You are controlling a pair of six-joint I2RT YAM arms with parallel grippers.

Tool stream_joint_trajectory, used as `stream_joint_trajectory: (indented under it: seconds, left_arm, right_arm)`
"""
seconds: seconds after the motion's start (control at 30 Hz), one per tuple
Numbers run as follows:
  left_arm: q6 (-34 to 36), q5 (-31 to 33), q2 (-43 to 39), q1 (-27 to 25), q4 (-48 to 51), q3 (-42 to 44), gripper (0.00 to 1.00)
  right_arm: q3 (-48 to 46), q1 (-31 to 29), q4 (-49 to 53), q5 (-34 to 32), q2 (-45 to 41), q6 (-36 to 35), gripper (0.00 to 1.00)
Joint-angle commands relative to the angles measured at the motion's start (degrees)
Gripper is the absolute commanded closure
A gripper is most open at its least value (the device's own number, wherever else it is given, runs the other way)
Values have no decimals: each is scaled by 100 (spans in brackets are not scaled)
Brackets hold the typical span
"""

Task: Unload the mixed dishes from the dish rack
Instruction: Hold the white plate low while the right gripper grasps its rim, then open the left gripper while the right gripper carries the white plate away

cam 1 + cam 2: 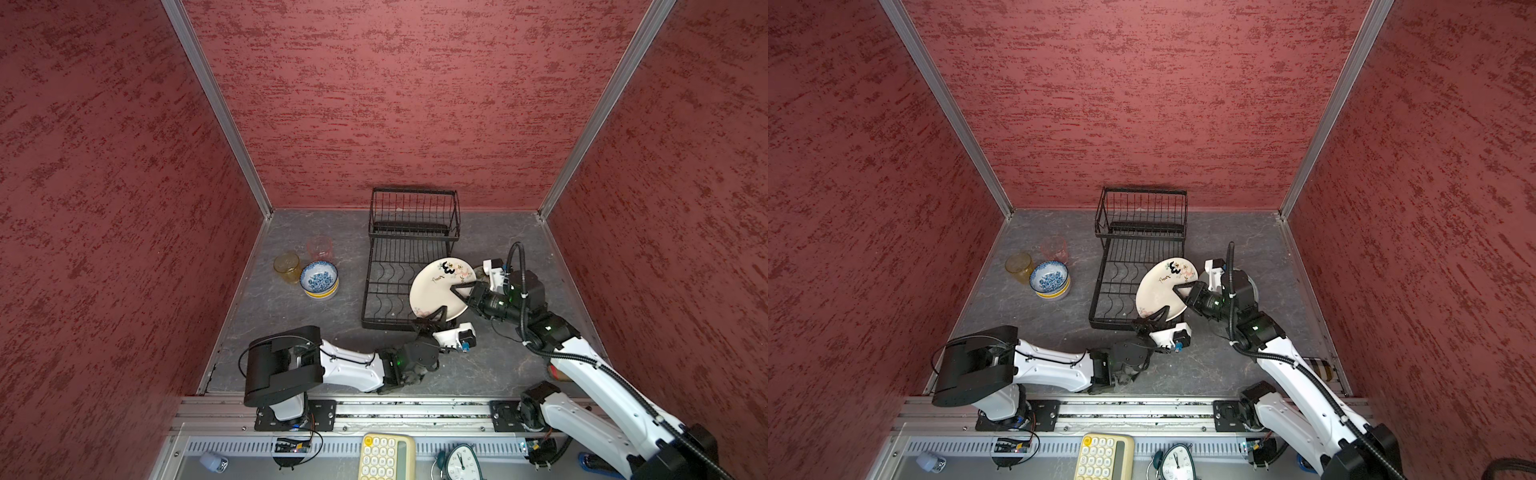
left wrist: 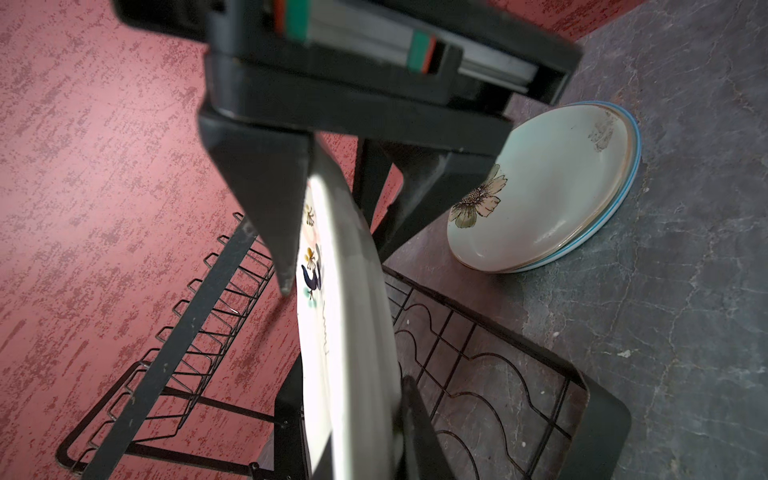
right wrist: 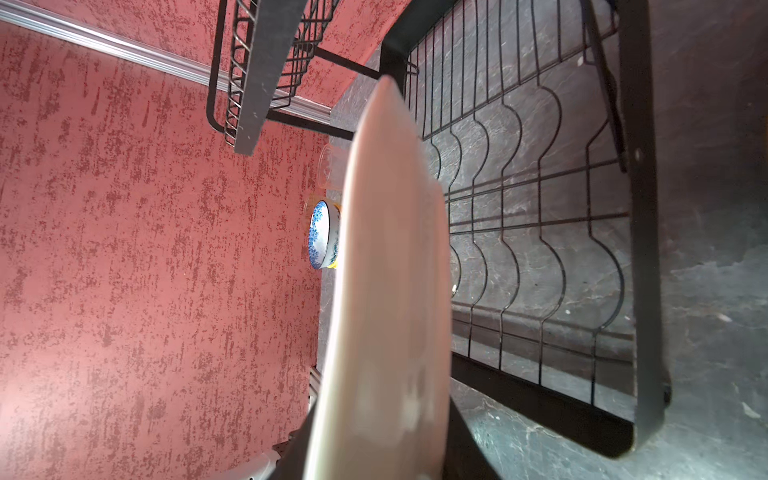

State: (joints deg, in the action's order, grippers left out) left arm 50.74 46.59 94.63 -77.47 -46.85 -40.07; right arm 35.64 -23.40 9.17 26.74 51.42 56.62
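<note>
Top views: printed plate (image 1: 434, 291) held tilted on edge over near-right corner of dish rack (image 1: 409, 227). Left tool (image 1: 436, 316) clenched on near rim; right tool (image 1: 457, 291) straddles right rim, can't tell if gripping. Prob. handover: plate stack (image 2: 540, 187) lies right of rack, R arm's side.

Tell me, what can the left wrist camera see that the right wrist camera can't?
Only the left wrist view shows the two stacked plates lying flat, the top one with a flower painted on it. Only the right wrist view shows the blue-white bowl and a clear tumbler near it. Both show the cream plate on edge, very close up, the black dish rack and the grey table.
</note>
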Motion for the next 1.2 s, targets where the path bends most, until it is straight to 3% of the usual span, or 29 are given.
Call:
stream_joint_trajectory:
  seconds: [0.0,0.1,0.33,0.37,0.43,0.53,0.67,1.17]
  left_arm:
    - [132,69,-15,-29,-833,-5,100]
    - [186,74,0,-31,-917,25,100]
    - [218,113,29,-38,-1088,79,100]
    - [224,131,38,-48,-1106,79,93]
    - [232,169,60,-41,-1185,100,52]
    - [286,241,82,-57,-1353,131,34]
    - [381,326,75,-66,-1698,219,0]
    - [-443,279,-350,63,-1171,372,0]
  right_arm:
    - [87,28,-265,81,52,-53,79]
    - [87,46,-286,36,79,-23,96]
    - [4,124,-476,120,61,207,100]
    - [-7,144,-478,116,61,235,100]
    - [-30,168,-503,121,61,285,100]
    - [-57,213,-543,121,53,332,100]
    - [-59,266,-571,139,48,341,100]
    - [-236,606,-409,94,-114,310,100]
